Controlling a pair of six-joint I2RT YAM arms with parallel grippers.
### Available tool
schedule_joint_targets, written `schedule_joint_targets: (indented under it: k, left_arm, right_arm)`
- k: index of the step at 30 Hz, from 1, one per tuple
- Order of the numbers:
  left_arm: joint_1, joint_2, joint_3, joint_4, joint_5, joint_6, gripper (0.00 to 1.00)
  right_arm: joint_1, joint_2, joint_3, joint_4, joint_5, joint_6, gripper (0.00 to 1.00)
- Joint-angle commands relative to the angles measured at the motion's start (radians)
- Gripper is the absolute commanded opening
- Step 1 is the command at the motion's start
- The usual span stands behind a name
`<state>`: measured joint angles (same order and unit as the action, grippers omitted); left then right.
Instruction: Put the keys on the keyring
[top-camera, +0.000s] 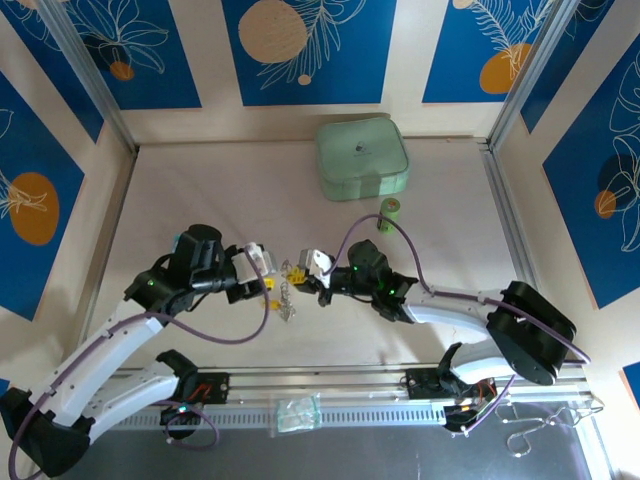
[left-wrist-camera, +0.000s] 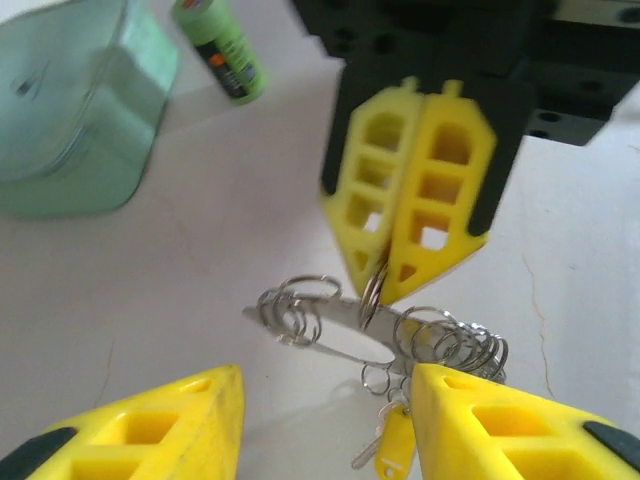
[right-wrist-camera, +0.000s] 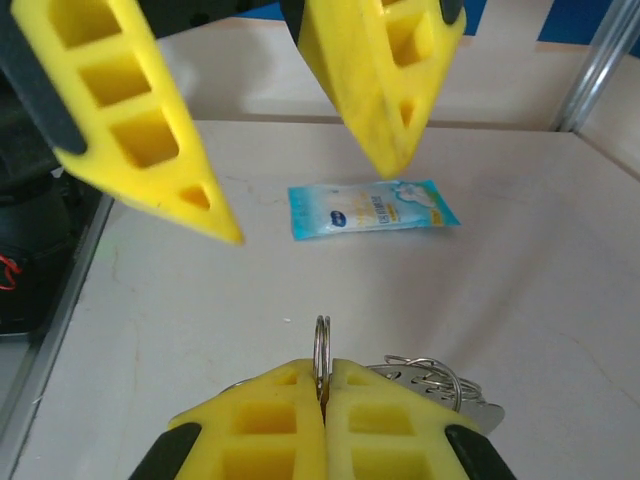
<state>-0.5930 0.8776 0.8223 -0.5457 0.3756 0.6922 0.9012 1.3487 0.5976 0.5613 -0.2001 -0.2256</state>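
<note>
The keyring (left-wrist-camera: 345, 322) is a flat silvery oval hung with several small wire rings, held well above the table. My right gripper (right-wrist-camera: 323, 368) is shut on one upright ring (right-wrist-camera: 321, 340) of it, and its closed yellow fingers (left-wrist-camera: 420, 190) hold that ring from the side. A key with a yellow head (left-wrist-camera: 396, 450) hangs from a small ring under the keyring. My left gripper (left-wrist-camera: 328, 385) is open, its fingers still short of the keyring with nothing between them, and its right finger (left-wrist-camera: 520, 430) sits beside the yellow key. From above, both grippers (top-camera: 268, 285) (top-camera: 303, 272) meet over the keyring (top-camera: 290, 300).
A pale green square case (top-camera: 362, 158) sits at the back of the table with a green cylinder (top-camera: 389, 213) in front of it. A blue sachet (right-wrist-camera: 370, 208) lies flat on the table beyond the left gripper. Metal rails run along the table sides.
</note>
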Motion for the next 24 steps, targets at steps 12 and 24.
schedule_joint_targets:
  k: [12,24]
  left_arm:
    - [0.005,0.097,0.004,0.020,0.188,0.218,0.28]
    - [0.002,0.122,0.043,-0.020,0.182,0.239,0.00]
  right_arm:
    - [0.014,-0.057,0.085,-0.117,-0.054,-0.045,0.00]
    - [0.017,-0.082,0.088,-0.137,-0.047,-0.031,0.13]
